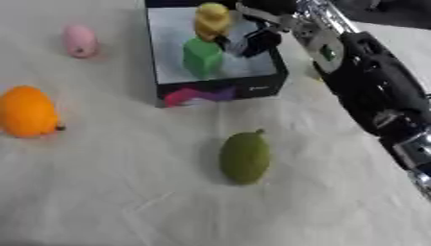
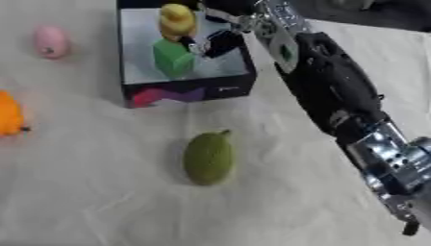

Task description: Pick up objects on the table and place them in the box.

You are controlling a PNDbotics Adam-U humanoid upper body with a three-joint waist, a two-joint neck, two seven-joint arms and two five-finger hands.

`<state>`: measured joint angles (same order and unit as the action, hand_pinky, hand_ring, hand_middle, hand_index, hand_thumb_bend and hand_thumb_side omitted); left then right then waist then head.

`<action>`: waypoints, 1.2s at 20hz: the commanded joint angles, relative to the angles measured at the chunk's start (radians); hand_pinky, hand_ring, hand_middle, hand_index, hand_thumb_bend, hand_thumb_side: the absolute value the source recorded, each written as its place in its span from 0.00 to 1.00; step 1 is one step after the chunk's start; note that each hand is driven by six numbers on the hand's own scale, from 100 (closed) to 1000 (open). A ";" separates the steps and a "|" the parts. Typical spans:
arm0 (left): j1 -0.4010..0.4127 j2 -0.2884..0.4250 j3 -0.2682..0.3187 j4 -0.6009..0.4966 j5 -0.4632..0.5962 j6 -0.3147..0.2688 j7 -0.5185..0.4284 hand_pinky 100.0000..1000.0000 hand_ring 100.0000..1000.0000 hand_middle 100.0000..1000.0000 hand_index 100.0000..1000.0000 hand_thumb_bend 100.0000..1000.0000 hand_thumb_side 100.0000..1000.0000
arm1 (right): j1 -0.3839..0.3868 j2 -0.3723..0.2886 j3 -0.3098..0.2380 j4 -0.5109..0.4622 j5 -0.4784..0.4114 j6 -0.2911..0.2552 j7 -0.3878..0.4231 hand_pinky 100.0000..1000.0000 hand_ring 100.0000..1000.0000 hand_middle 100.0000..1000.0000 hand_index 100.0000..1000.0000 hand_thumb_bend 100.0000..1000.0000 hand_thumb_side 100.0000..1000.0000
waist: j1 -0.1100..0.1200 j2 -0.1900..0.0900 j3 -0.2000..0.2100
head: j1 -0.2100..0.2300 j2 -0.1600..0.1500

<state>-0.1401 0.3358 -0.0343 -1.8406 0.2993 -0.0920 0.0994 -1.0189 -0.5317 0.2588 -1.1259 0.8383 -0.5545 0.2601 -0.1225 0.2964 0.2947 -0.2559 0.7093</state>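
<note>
The right hand [image 1: 252,41] is reached over the box [image 1: 221,89] from the right, its fingers hanging above the interior beside a yellow stack of round slices [image 1: 212,20]; whether anything is gripped cannot be told. A green block [image 1: 202,56] is seen inside the box. On the cloth [image 1: 126,192] in front, an olive fruit [image 1: 245,157] is lying; an orange [image 1: 28,111] and a pink item [image 1: 81,41] are lying well to the left.

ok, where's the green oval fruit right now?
The green oval fruit lies on the white cloth in front of the box, near centre, outside it, right of the orange fruit.
</note>
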 commanded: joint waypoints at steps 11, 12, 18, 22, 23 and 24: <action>0.014 0.010 0.010 -0.008 -0.008 -0.002 0.003 0.95 0.74 0.61 0.68 0.09 0.91 | -0.021 -0.040 -0.043 -0.031 -0.061 0.041 -0.012 0.84 0.88 0.80 0.94 0.21 0.60 | 0.003 -0.013 -0.016 | 0.013 0.000; 0.015 0.011 0.010 -0.007 -0.008 -0.002 0.003 0.95 0.74 0.61 0.68 0.09 0.91 | -0.021 -0.044 -0.045 -0.037 -0.074 0.048 -0.014 0.83 0.88 0.80 0.94 0.20 0.57 | 0.004 -0.014 -0.018 | 0.014 0.003; 0.034 0.013 0.016 -0.004 -0.011 -0.004 0.007 0.95 0.74 0.61 0.68 0.09 0.91 | -0.011 -0.081 -0.055 -0.073 -0.146 0.081 -0.006 0.84 0.88 0.80 0.94 0.19 0.56 | 0.011 -0.031 -0.043 | 0.025 0.028; 0.059 0.016 0.029 0.000 -0.018 -0.008 0.019 0.95 0.74 0.61 0.68 0.09 0.91 | 0.016 -0.144 -0.062 -0.070 -0.177 0.070 0.020 0.85 0.89 0.81 0.94 0.18 0.55 | 0.016 -0.048 -0.073 | 0.042 0.049; 0.064 0.017 0.033 0.000 -0.019 -0.009 0.022 0.95 0.74 0.61 0.68 0.08 0.91 | 0.027 -0.163 -0.065 -0.065 -0.189 0.063 0.036 0.86 0.91 0.82 0.95 0.17 0.52 | 0.017 -0.052 -0.082 | 0.048 0.054; 0.068 0.017 0.036 0.001 -0.020 -0.011 0.025 0.95 0.74 0.61 0.68 0.08 0.91 | 0.037 -0.180 -0.069 -0.061 -0.207 0.054 0.056 0.86 0.91 0.82 0.95 0.17 0.52 | 0.017 -0.054 -0.087 | 0.052 0.058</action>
<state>-0.0694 0.3361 -0.0104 -1.8294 0.2857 -0.0998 0.1181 -0.9669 -0.6561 0.2072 -1.1779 0.6497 -0.4948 0.3018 -0.1220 0.2747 0.2046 -0.2096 0.7592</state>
